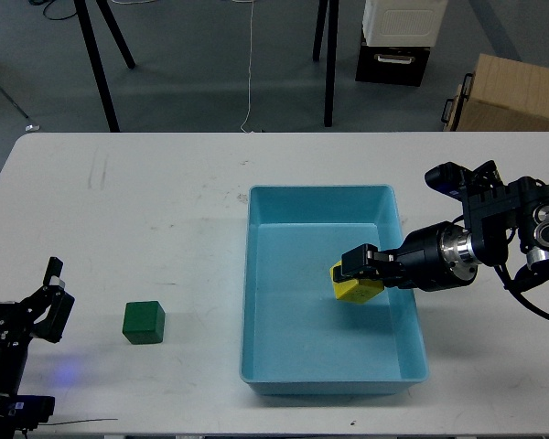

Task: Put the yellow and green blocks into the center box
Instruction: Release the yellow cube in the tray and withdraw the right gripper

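Note:
The light blue box (265,366) sits at the table's center. My right gripper (355,272) reaches in from the right over the box and is shut on the yellow block (352,287), holding it low inside the box near its right side. The green block (143,322) sits on the table left of the box. My left gripper (50,302) is open at the left edge, a little left of the green block and apart from it.
The white table (165,210) ends close in front of the box. Beyond the far edge are black stand legs (96,55), a black and white case (398,41) and a wooden cabinet (511,91) on the floor.

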Motion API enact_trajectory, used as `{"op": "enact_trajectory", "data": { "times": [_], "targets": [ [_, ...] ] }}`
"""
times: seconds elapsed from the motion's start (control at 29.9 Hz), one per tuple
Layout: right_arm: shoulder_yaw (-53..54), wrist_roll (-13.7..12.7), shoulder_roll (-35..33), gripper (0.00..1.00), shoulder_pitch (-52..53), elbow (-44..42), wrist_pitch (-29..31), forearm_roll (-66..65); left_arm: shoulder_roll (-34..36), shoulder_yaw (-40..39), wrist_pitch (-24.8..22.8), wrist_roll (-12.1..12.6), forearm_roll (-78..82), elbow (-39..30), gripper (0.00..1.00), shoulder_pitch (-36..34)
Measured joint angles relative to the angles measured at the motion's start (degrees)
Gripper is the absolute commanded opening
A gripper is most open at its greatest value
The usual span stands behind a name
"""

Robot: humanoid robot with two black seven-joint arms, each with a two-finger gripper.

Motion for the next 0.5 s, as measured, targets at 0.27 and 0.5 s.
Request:
{"op": "enact_trajectory", "data": {
  "times": [0.27,0.5],
  "targets": [
    [0.47,0.21,-0.15,0.97,-1.25,-0.1,-0.45,0.31,0.0,0.01,0.0,-0.01,0.0,0.0,1.0,0.0],
    [9.99,0.7,-0.52,0.98,-0.64,-5.14,-6.87,5.13,0.0,0.09,0.0,0.0,0.0,0.0,1.0,-0.27]
  ]
}}
